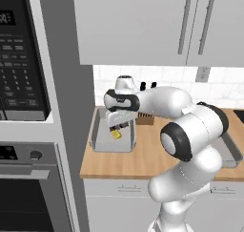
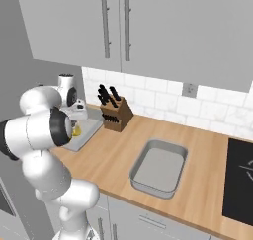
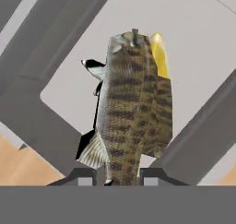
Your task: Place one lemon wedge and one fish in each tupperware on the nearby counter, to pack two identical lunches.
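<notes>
My gripper (image 3: 117,179) is shut on a brown striped fish (image 3: 133,112), which stands up between the fingertips. Just behind the fish's far end lies a yellow lemon wedge (image 3: 160,55), seen against the grey floor of the left tupperware (image 3: 69,75). From the base, the gripper (image 1: 116,129) hangs low over that tupperware (image 1: 96,139) at the counter's left end, with the lemon wedge (image 1: 116,135) right under it. The second tupperware (image 2: 136,177) sits further right on the wood counter (image 2: 113,160) with nothing in it.
A knife block (image 2: 116,116) stands against the tiled wall just to the right of the left tupperware. A black stovetop (image 2: 239,184) begins at the counter's right. A microwave (image 1: 19,54) and an oven (image 1: 24,188) fill the tall unit at left. Wall cabinets hang overhead.
</notes>
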Controlling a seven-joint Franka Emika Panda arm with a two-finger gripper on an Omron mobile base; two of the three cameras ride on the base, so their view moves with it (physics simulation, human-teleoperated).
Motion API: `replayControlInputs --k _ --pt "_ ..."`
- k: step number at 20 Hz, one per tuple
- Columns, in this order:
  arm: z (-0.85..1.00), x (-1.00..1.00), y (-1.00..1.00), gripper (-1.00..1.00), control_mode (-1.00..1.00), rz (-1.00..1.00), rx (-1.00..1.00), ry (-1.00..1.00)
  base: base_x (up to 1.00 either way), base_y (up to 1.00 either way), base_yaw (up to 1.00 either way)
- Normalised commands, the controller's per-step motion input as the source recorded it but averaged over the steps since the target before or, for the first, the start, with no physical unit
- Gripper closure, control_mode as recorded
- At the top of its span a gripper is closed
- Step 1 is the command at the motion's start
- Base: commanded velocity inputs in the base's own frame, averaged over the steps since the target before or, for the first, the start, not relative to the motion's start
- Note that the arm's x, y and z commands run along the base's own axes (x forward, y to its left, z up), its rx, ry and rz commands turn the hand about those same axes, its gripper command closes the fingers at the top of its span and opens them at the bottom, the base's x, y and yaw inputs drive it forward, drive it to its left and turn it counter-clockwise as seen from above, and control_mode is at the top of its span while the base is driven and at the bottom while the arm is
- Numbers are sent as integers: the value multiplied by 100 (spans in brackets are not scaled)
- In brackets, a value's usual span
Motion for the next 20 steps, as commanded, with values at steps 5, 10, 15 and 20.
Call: replayControlInputs --k 5,10,15,20 --pt "-78 75 36 100 -100 11 -2 1 0 0 0" --pt "-29 44 23 100 -100 8 -1 1 0 0 0" --pt "0 -63 0 100 -100 0 0 -8 0 0 0" --pt "-4 -62 0 100 -100 0 0 -9 0 0 0"
